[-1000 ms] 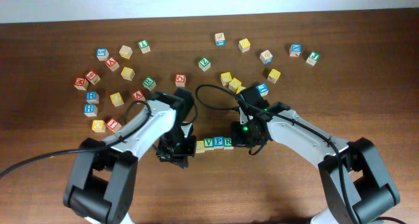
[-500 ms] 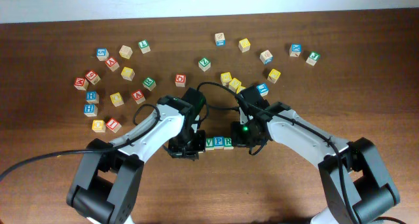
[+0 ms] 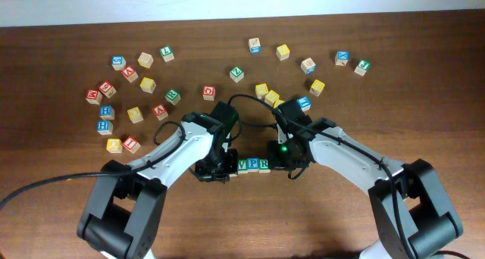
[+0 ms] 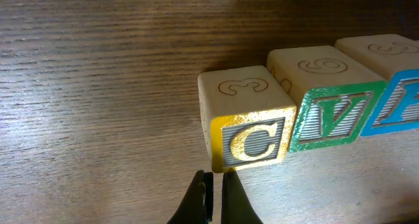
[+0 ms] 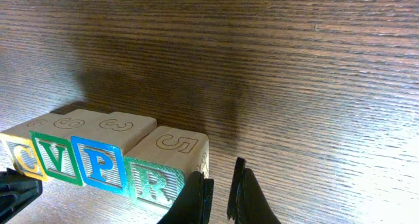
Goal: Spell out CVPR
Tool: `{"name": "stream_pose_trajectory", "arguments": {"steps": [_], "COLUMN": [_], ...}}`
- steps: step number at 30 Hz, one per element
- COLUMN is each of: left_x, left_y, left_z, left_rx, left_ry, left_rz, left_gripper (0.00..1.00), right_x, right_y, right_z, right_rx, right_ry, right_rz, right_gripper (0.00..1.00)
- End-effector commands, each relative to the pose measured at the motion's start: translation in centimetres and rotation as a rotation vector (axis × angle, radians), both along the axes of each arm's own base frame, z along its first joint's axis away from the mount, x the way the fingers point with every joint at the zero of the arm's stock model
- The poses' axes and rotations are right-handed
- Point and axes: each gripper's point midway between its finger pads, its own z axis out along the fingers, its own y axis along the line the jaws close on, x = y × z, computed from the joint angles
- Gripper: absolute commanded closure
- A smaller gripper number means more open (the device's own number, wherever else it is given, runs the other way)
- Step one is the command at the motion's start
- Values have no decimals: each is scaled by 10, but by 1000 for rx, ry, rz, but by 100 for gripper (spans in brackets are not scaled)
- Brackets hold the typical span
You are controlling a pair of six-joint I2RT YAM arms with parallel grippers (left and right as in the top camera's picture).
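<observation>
Wooden table (image 3: 424, 100); CVPR row (image 3: 251, 166); scattered letter blocks (image 3: 147, 85)

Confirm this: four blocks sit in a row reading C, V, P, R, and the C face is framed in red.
Not red. The left wrist view shows the C block framed in yellow. The row does read C, V, P, R.

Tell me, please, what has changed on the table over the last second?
The left tool, shut and empty, moved rightward until it was close beside the C block. Nothing was grasped or released. The C-V-P-R row, the right tool by the R block and the scattered blocks stayed put.
</observation>
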Motion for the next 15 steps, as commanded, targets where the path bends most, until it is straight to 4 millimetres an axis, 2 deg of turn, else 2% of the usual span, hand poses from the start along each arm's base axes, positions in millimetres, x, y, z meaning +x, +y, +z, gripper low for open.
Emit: {"name": "stream_pose_trajectory", "arguments": {"steps": [1,15], "left_x": [1,5], "left_y": [3,4], "left_z": [-4,-5], "left_rx": [16,26], "left_ry": [-4,-27], "left_rz": [13,11], "left_gripper": [100,100], "right_x": [-2,-1], "right_y": [-1,-3], "right_z": [-4,-5], "right_rx": [-17,-28], "right_ry": [0,-6], "right_rz": [18,16], "right_gripper": [94,94]}}
